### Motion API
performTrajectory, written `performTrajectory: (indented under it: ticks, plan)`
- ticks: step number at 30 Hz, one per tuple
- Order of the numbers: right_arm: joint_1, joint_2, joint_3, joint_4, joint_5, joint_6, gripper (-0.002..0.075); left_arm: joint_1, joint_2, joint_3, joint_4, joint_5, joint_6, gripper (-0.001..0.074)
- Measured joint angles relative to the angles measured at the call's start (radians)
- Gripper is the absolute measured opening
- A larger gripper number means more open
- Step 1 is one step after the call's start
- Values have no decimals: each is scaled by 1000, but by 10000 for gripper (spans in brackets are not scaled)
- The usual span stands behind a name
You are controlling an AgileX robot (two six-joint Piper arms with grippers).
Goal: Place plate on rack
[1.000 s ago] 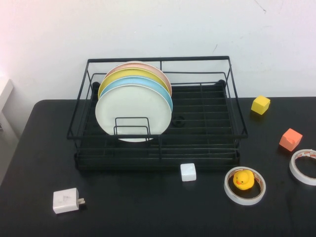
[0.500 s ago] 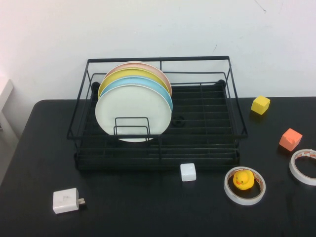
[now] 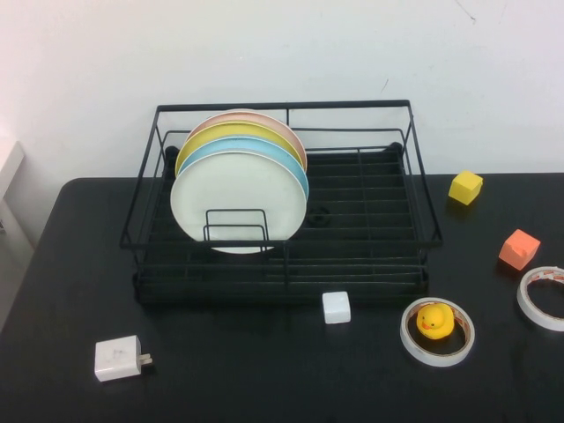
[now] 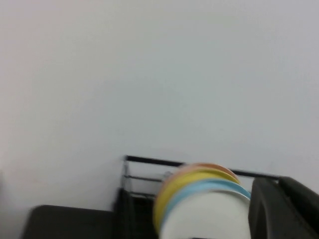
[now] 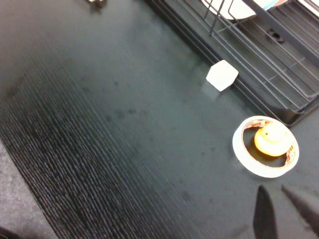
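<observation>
The white plate stands upright at the front of a row of plates in the left half of the black wire rack. Behind it stand a light blue plate, a yellow plate and a pink plate. Neither gripper shows in the high view. My left gripper is raised, facing the rack and the white plate from a distance, holding nothing I can see. My right gripper is closed and empty above the table, near the tape ring.
On the black table in front of the rack lie a white cube, a white charger and a tape ring holding a yellow duck. At the right are a yellow block, an orange block and another tape ring.
</observation>
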Motion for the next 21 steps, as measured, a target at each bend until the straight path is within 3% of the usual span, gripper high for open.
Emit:
performTrajectory:
  ticks: [12,17,21]
  plan:
    - [0,0,0,0,0,0,-2,615,-227,191,22,475,-6,-1]
    - [0,0,0,0,0,0,-2,762,-282,208,41,628,6,-1]
    - [0,0,0,0,1,0,-2,807,-317,220,78,704,-9,-1]
